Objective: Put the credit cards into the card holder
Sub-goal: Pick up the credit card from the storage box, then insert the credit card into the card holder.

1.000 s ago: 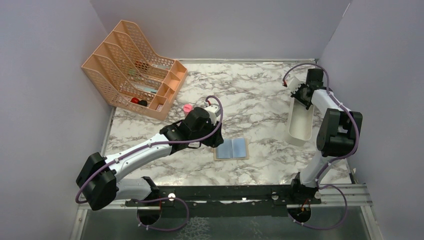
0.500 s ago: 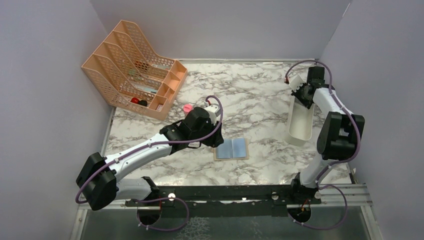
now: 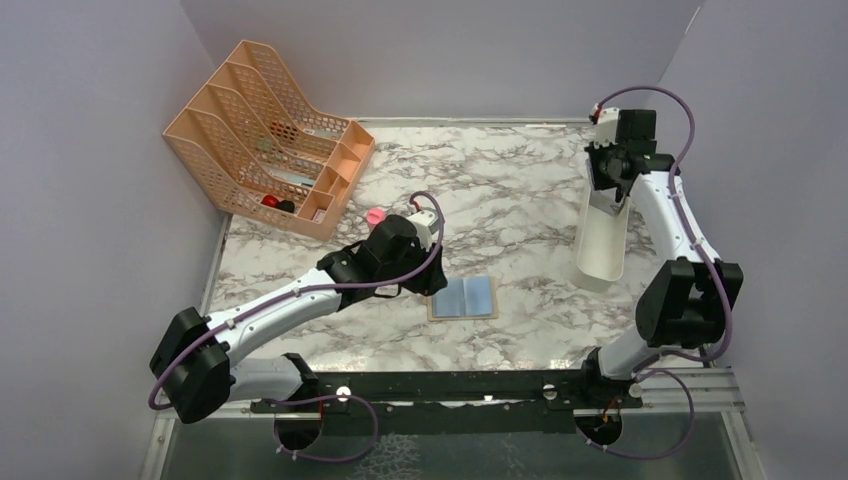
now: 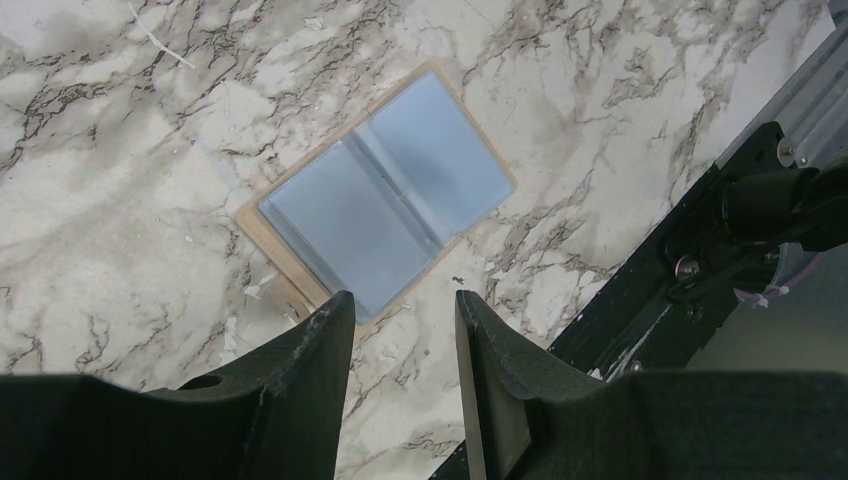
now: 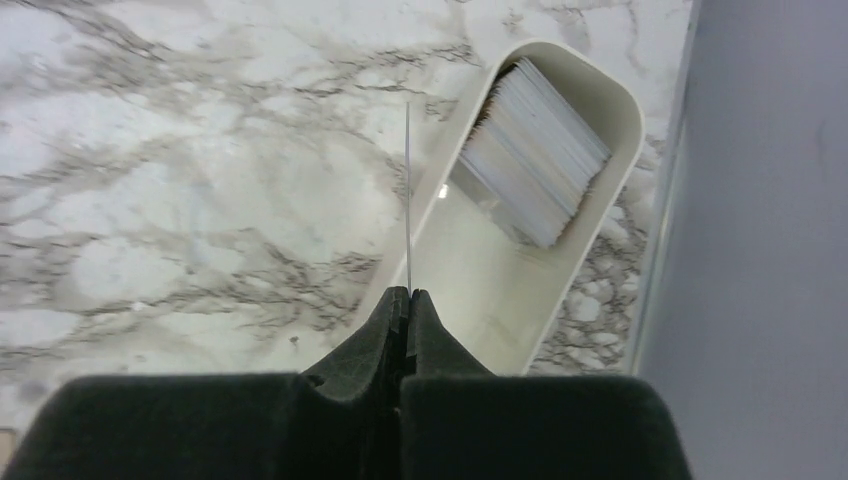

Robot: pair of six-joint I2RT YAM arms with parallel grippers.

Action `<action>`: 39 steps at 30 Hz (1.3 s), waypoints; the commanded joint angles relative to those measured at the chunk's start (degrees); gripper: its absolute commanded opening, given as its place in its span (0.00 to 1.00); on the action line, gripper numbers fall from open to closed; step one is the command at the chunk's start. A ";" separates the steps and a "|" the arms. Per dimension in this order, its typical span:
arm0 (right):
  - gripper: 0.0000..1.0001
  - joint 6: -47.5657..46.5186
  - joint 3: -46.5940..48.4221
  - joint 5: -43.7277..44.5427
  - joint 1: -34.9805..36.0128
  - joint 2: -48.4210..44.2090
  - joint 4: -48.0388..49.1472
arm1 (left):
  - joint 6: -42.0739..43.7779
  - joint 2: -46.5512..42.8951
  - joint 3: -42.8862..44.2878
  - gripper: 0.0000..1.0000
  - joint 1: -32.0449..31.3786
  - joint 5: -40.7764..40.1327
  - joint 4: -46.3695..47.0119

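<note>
Step in hand: judged to be carrying one card from the supply to the wallet; no card is seen in the wallet yet.

Right gripper (image 5: 408, 300): jaws pressed together, pinching the held card (image 5: 408, 190) by one end. The wrist view shows the card edge-on as a thin line running straight out from the fingertips, so its faces stand vertical.

Card stack (image 5: 535, 150): the other credit cards stand packed on edge at the far end of the white tray (image 5: 470, 270), near the table's right edge. The held card is above the tray's left rim, clear of the stack.

Card holder (image 4: 385, 195): lies flat and open on the table (image 3: 520, 180), blue inside facing up, two panels either side of a centre fold. In the overhead view its long axis runs left to right and the fold runs near to far.

Left gripper (image 4: 400, 320): jaws spread and empty, hovering just beside the holder's left corner.

Governing relation: the holder lies to the near-left of the right jaws, well apart from them. The left arm is much nearer the holder; the right arm has the card.

Next move, judged: swing the right wrist across and lay the card over from vertical to nearly flat, aligned with a pocket mouth.

Risk, judged: the light holder may slide unless the left fingers pin it.
</note>
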 commanded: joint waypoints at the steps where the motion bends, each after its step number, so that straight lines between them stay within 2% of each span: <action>1: 0.01 13.82 -1.58 -0.14 1.68 -5.24 -1.14 | -0.84 -2.47 -0.89 0.44 0.37 0.82 1.20; 3: 0.01 15.94 -2.80 -5.50 1.94 -8.20 -0.16 | -1.30 -2.66 -1.04 0.44 0.35 1.04 1.12; 7: 0.01 19.63 -9.78 -21.76 3.59 -16.89 6.81 | -3.02 -1.39 -1.91 0.43 0.37 1.77 2.10; 11: 0.01 33.03 -18.59 -35.02 4.75 -23.80 16.50 | -6.61 1.03 -3.38 0.35 0.32 3.75 5.28; 14: 0.01 37.75 -20.72 -43.09 6.11 -23.89 16.91 | -9.40 1.36 -6.72 0.29 0.30 4.45 11.67; 19: 0.01 45.28 -29.11 -47.65 9.29 -24.48 19.39 | -10.12 4.32 -7.01 0.19 0.28 0.23 12.96; 26: 0.01 47.23 -37.75 -45.02 16.07 -23.47 20.69 | -11.85 9.20 -8.90 0.07 0.30 -2.33 17.90; 31: 0.01 51.51 -44.94 -44.21 19.61 -24.11 26.86 | -12.41 12.25 -10.13 0.04 0.37 -4.84 19.61; 39: 0.01 54.69 -51.37 -41.82 25.73 -19.71 34.20 | -12.92 12.71 -13.26 0.04 0.32 -7.65 20.43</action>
